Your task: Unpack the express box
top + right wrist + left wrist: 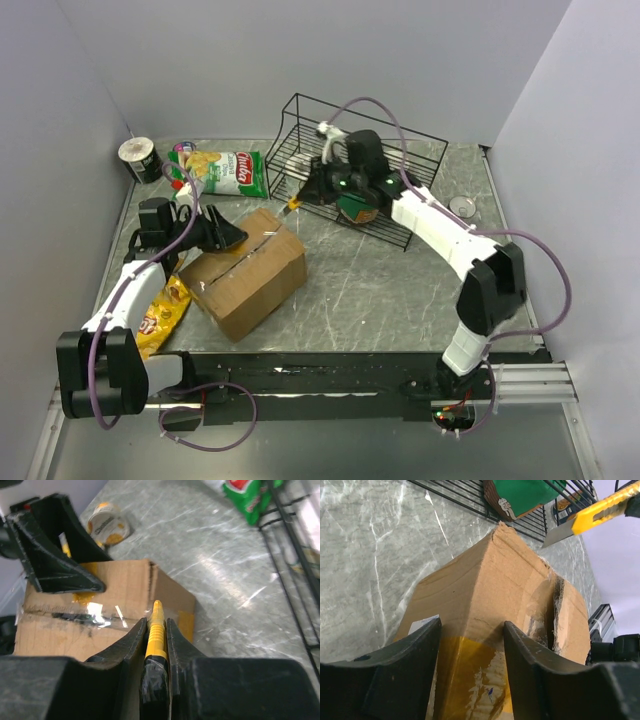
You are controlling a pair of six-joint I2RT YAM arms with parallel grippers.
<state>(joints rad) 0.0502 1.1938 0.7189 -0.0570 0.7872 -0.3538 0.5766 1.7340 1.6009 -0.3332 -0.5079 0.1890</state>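
Note:
The express box [245, 275], brown cardboard with yellowish tape, lies at the table's left centre; the seam along its top looks cut [75, 616]. My left gripper [225, 232] is at the box's far left corner. Its fingers [415, 650] stand open astride the taped edge of the express box [505, 580]. My right gripper [156, 622] is shut on a yellow utility knife [156, 630]. It holds the utility knife [293, 206] above the table just beyond the box's far corner, in front of the basket. The blade [560, 532] is out and points toward the box.
A black wire basket [400, 150] stands at the back right with a green packet [357, 208] in it. A green chips bag [225, 172] and a dark can with a white lid [140, 158] lie at the back left. A yellow snack bag [160, 310] lies beside the box's left side.

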